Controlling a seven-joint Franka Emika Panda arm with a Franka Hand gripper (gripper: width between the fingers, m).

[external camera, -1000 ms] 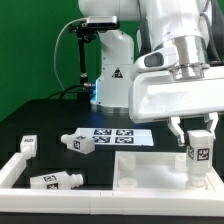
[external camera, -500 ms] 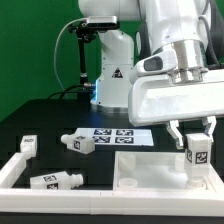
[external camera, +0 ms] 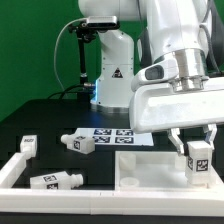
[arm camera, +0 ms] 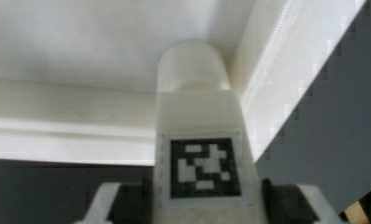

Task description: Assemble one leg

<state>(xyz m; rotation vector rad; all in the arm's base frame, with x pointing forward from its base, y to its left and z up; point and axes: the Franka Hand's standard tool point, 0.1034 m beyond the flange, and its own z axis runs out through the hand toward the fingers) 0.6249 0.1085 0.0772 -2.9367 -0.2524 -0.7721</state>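
Claw (external camera: pixel 195 144) is pinching the leg (external camera: pixel 199 162), one finger on each side, with the leg upright and its tagged face toward the exterior camera. The leg sits over the panel (external camera: pixel 150 165) at the corner on the exterior view's right; can't tell whether its lower end touches the panel or hangs just above it. In the wrist view the leg runs straight out between the two dark pads, tag near the claw, rounded end pointing into a white corner where the panel walls meet; it's blurred, so contact isn't readable there either. The arm's big white housing hangs right over the grasp. Nothing sits between the leg and the panel corner. The marker board (external camera: pixel 115 135) lies flat behind the panel. First spare leg (external camera: pixel 78 142) lies on its side at the board's edge on the exterior view's left. Second spare leg (external camera: pixel 28 146) is further left, near the end of the border bar (external camera: pixel 12 172). Third spare leg (external camera: pixel 55 181) lies on its side just inside that bar, well apart from the panel. All legs are short square-section white plastic posts with black-and-white square tags. The panel is matte white and tray-like with a raised rim. The counter (external camera: pixel 50 125) is flat black. A white robot base (external camera: pixel 115 65) stands in front of a green backdrop (external camera: pixel 30 50).
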